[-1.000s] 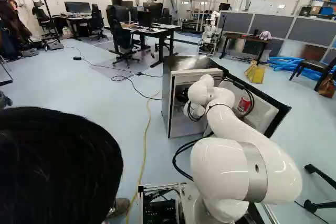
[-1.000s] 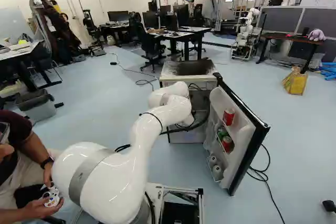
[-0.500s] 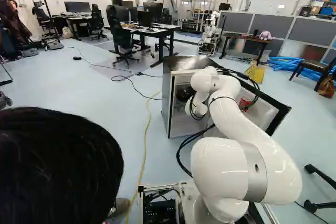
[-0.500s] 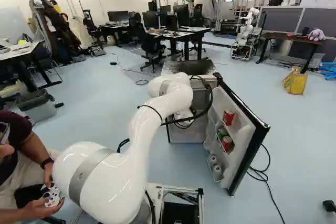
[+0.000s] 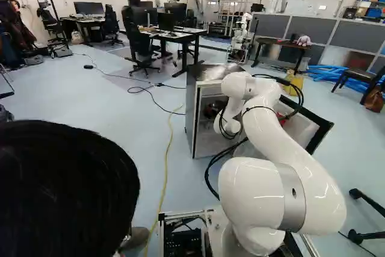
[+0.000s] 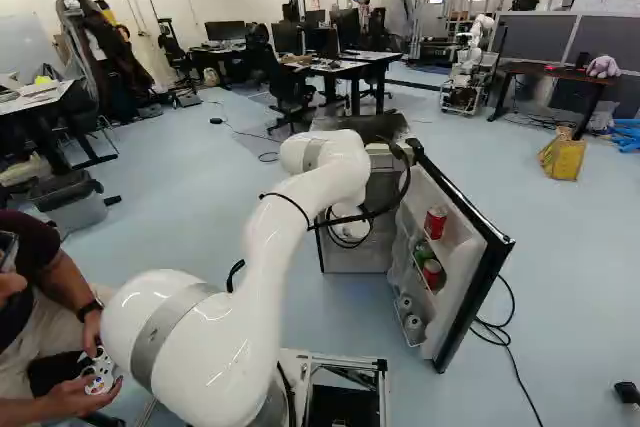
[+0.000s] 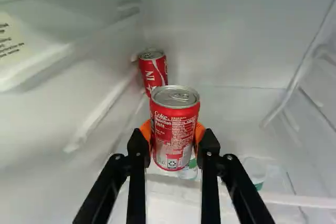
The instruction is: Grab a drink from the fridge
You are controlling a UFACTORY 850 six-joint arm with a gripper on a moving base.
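Inside the fridge (image 5: 191, 112), seen in the left base view, is the dark gripper (image 5: 210, 110), mostly hidden by the fridge wall and my arm. In the wrist view my gripper (image 7: 174, 139) is shut on an upright red can (image 7: 174, 129), its orange pads pressing from both sides. A second red can (image 7: 153, 71) stands beyond it, by the corner of the fridge interior. The fridge door (image 6: 462, 247) stands wide open; its racks hold a red can (image 6: 436, 222), another red can (image 6: 433, 273) and a green one (image 6: 424, 253).
A wire-edged shelf (image 7: 294, 199) lies below the held can, with clear containers (image 7: 255, 170) under it. Cables hang from my arm beside the fridge opening. A person with a controller (image 6: 101, 375) sits left of the base. Another robot (image 6: 468, 65) stands far back.
My arm's wrist end has moved in both base views and shifted a little to the right in the left one. The base, fridge and door have stayed in place.
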